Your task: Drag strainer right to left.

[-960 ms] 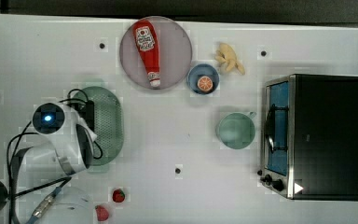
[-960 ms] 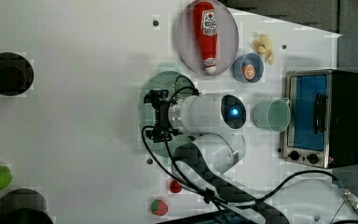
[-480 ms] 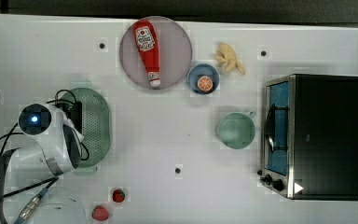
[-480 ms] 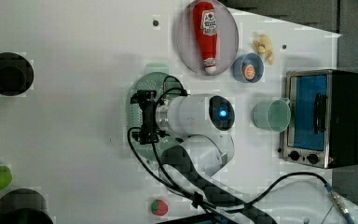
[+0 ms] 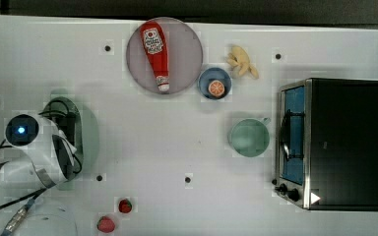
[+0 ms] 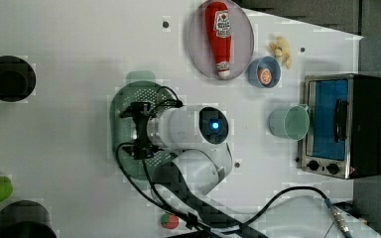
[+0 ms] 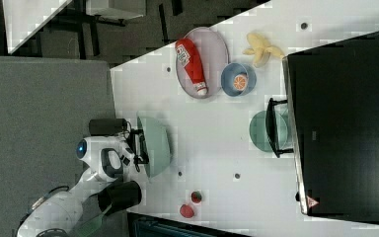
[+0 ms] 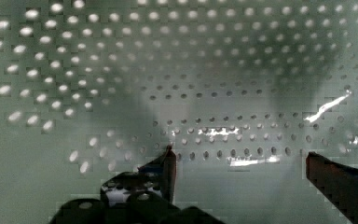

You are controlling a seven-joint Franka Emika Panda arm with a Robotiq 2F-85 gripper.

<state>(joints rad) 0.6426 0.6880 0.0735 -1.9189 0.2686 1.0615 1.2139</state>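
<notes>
White table (image 5: 142, 142) (strainer (image 5: 89, 132), oven (image 5: 334, 142))

a robotics lab set up as a mock kitchen: a white tabletop (image 5: 142, 132) studded with dark bolt holes carries toy food and small kitchenware, among them a ketchup bottle (image 5: 156, 52) on a plate (image 5: 187, 44) and a toaster oven (image 5: 334, 142). loose cables (image 6: 278, 198) trail from the white arm (image 6: 188, 126). grey floor (image 7: 44, 94) surrounds the table.

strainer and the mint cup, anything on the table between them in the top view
Nothing: bare white table between the strainer and the cup, apart from small dark holes, in the top view.
</notes>
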